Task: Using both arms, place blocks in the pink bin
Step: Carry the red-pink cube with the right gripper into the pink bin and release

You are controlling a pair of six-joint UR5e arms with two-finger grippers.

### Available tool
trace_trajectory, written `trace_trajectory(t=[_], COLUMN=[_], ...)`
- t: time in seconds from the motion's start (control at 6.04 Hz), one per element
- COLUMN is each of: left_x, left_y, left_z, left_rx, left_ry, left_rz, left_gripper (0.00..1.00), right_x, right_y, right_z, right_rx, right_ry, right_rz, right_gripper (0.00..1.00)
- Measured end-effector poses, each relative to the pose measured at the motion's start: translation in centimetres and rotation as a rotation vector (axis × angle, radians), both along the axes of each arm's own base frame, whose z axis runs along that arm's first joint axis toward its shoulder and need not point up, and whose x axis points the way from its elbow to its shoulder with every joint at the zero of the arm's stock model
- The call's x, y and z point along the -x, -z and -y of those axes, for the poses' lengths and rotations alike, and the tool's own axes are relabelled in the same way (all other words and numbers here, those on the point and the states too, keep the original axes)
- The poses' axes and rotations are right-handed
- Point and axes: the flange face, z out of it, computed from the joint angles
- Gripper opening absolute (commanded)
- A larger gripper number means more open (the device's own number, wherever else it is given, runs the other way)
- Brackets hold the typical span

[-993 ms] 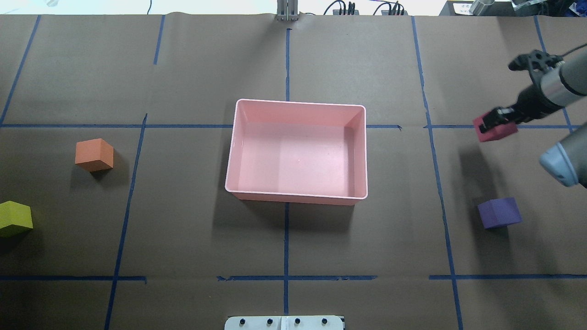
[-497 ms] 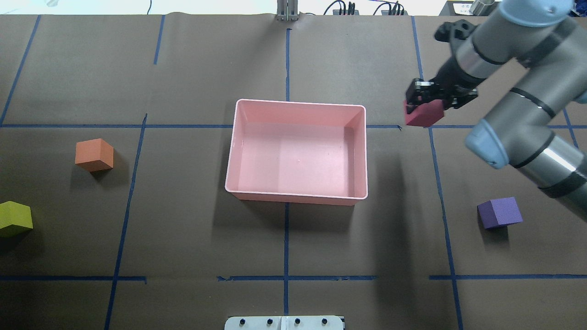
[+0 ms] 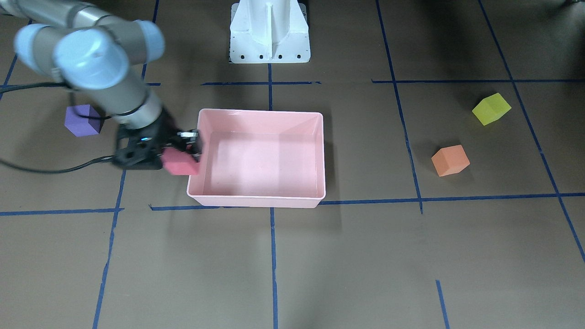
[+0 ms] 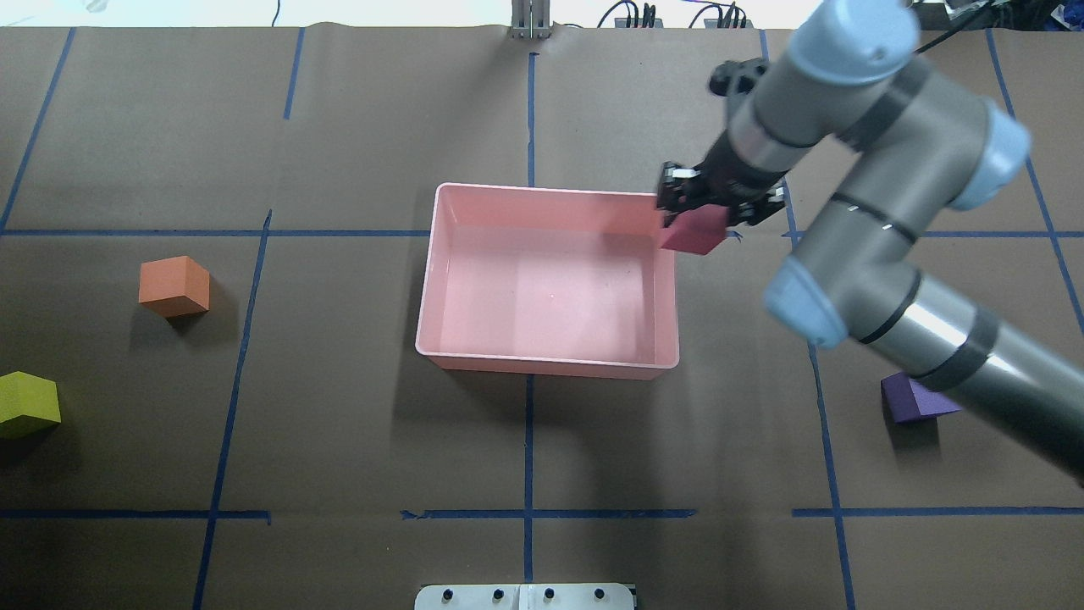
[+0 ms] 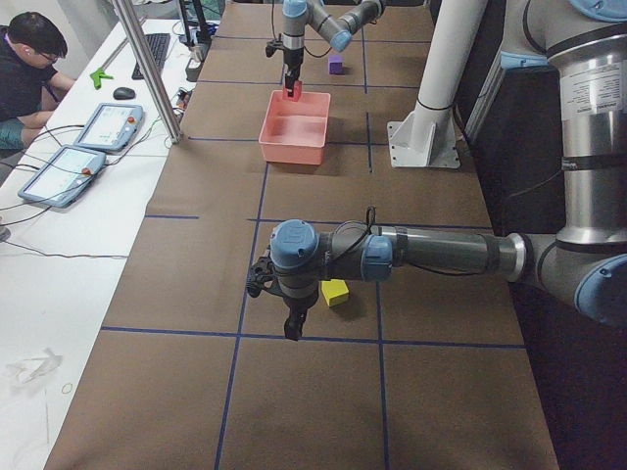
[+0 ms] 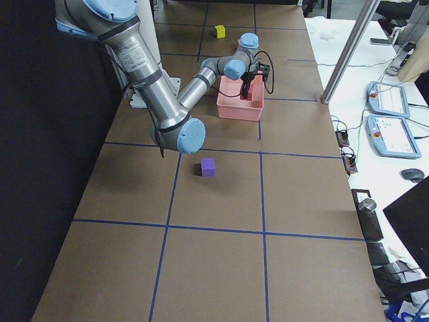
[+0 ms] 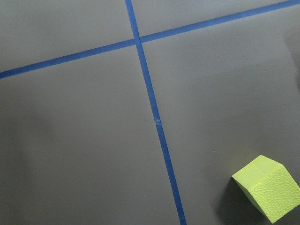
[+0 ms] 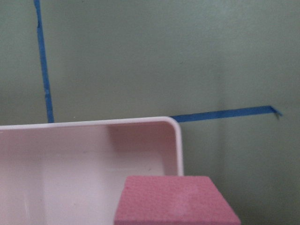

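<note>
Your right gripper (image 4: 688, 210) is clamped on the red block (image 4: 696, 233), which hangs right over the right wall of the pink bin (image 4: 550, 364) near the far corner, half in, half out I'd say. The bin's open floor lies toward the robot's left from there, so nudge it that way before letting go. Your left gripper (image 5: 291, 331) hovers near the yellow-green block (image 5: 335, 292), can't tell whether it's open or closed

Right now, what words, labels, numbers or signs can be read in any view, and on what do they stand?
None can be read.
White label on the left arm: print too small.
Tablet screens: too small.
Pink bin, red block in the right pincer: unmarked.
</note>
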Motion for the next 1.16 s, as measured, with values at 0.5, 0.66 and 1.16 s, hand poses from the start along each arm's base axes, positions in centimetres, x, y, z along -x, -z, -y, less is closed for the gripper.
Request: trace_trajectory(t=[0.5,0.66,1.16], left_x=[-0.1,-0.1,-1.6], left_y=[0.6,1.6,5.0], left_z=[0.6,1.6,6.1], left_rx=[-0.016,-0.060,-0.171], left_ry=[0.001,0.001,0.045], left_rz=[-0.004,-0.007,-0.026], left_gripper=[1.00,1.00,1.00], right_x=[5.7,5.0,-1.3], right_y=[2.1,3.3,4.1], right_z=[-4.7,-5.8,-3.3], right_rx=[0.024,0.024,-0.017], right_ry=[-0.014,-0.006,0.078], right_rz=[-0.055,-0.067,-0.068], right_gripper=[1.00,1.00,1.00])
